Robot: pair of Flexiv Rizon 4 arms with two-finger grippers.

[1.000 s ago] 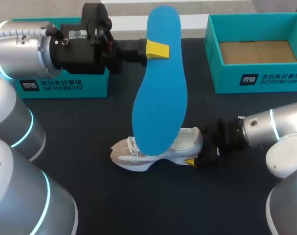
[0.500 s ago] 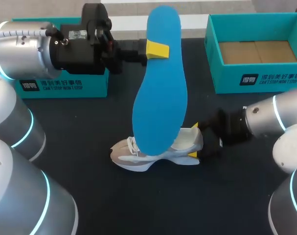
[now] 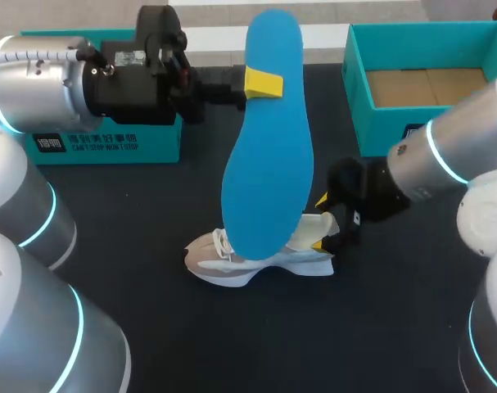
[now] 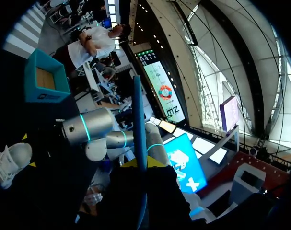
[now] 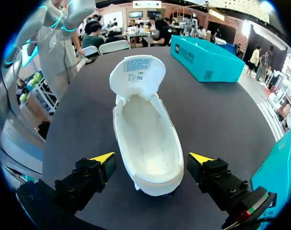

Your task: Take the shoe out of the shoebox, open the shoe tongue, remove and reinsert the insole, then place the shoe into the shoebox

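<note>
Where the left arm comes in past a teal cardboard box [image 3: 109,143] at the far left of the dark bench [image 3: 150,327], the left gripper [image 3: 260,82] is clamped on the blue foam insole [image 3: 264,164]. The left wrist view shows that insole [image 4: 138,110] edge-on between the yellow tips of the left gripper [image 4: 140,163]. Insole hangs long axis near upright, held near its upper end, its lower end above the middle of the white and grey sneaker [image 3: 207,258] and hiding the mouth from the head camera. Sneaker lies on its sole on the bench, long axis across the bench, toe left, heel right. Right wrist view: sneaker [image 5: 147,143] cavity bare, white tongue [image 5: 137,72] folded forward and out of the way, no insole inside. Right gripper [image 3: 322,221] sits at the heel; in its own view the right gripper [image 5: 152,158] stands wide, one finger on either side of the heel, a gap at each, gripping nothing. Open teal cardboard shoebox [image 3: 428,131] at far right, nothing in it. Judgement: reinsertion turns on swinging the insole's long axis down into line with the sneaker's, toe end leading left; right arm nearer for steadying the heel.
</note>
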